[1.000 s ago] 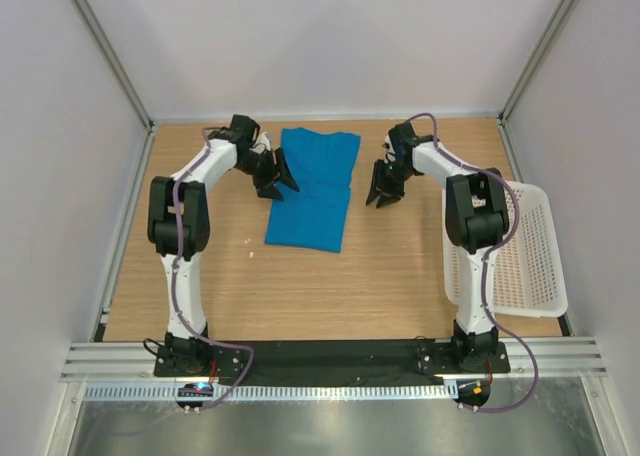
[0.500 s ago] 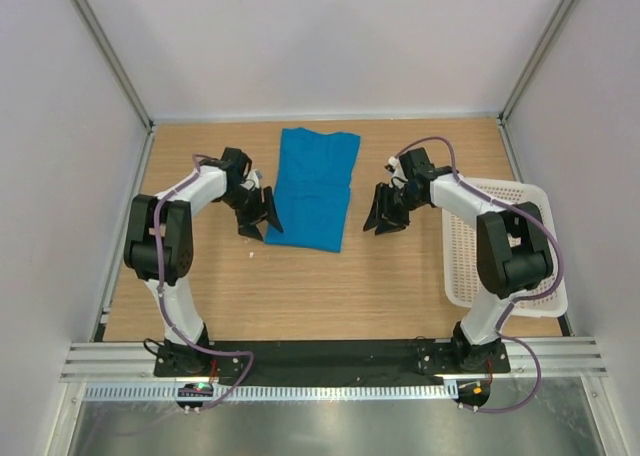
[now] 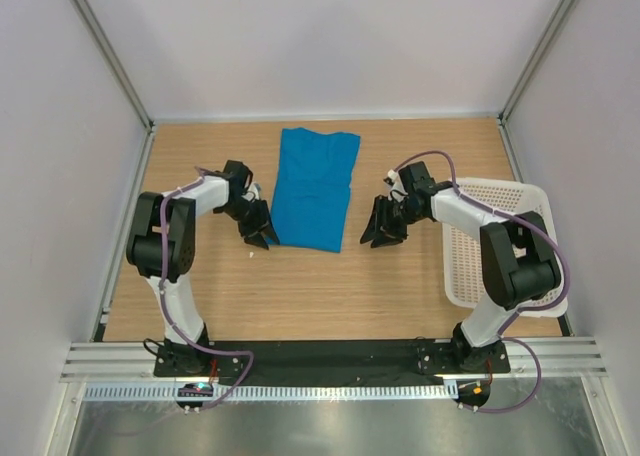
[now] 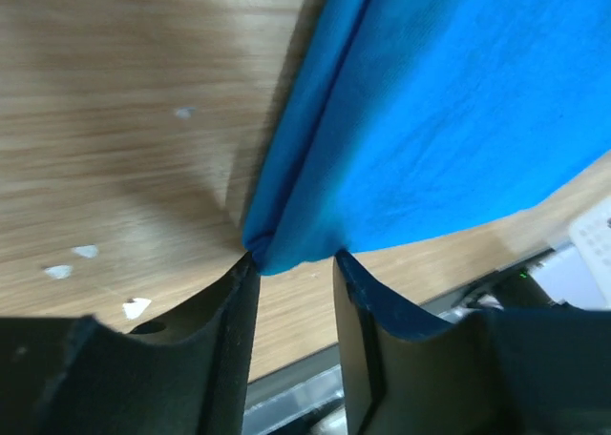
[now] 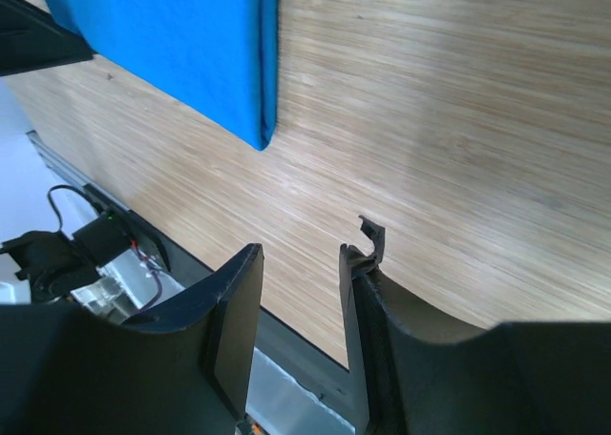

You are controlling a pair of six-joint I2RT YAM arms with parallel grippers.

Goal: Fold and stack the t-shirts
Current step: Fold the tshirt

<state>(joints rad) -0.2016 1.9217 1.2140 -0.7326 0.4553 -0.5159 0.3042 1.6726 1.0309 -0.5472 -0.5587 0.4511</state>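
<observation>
Find the plain bright blue short-sleeved t-shirt of soft cloth (image 3: 316, 188) on the far middle of the light wooden table (image 3: 300, 286), folded lengthwise into a narrow strip with the long axis running far to near. Judge the lengthwise fold as done and the crosswise fold as the step in hand.

Locate the left black two-finger gripper (image 4: 294, 258) at the near left corner of the strip. Note the fingers parted and holding nothing, with the layered corner of the cloth right at the gap between the tips, touching or nearly so. Impossible to tell from the wrist view whether either tip is already under the bottom layer. Set low, close to the wood, apparently for sliding one finger beneath all layers at once.

Locate the right black two-finger gripper (image 5: 301, 254) near the near right corner, apart from the cloth, over bare wood. Fingers parted here too, empty. Positioned as a mirror of the left, presumably for lifting both near corners together and keeping the hem straight.

Expect the next move to call for closing on both corners, then carrying the near edge toward the far edge. Watch for a grasp catching only the top layer: likely to open the fold.

Disregard the white plastic lattice basket (image 3: 525, 266) at the right edge of the table, well apart from the shirt. Only one shirt in view; nothing stacked yet.
</observation>
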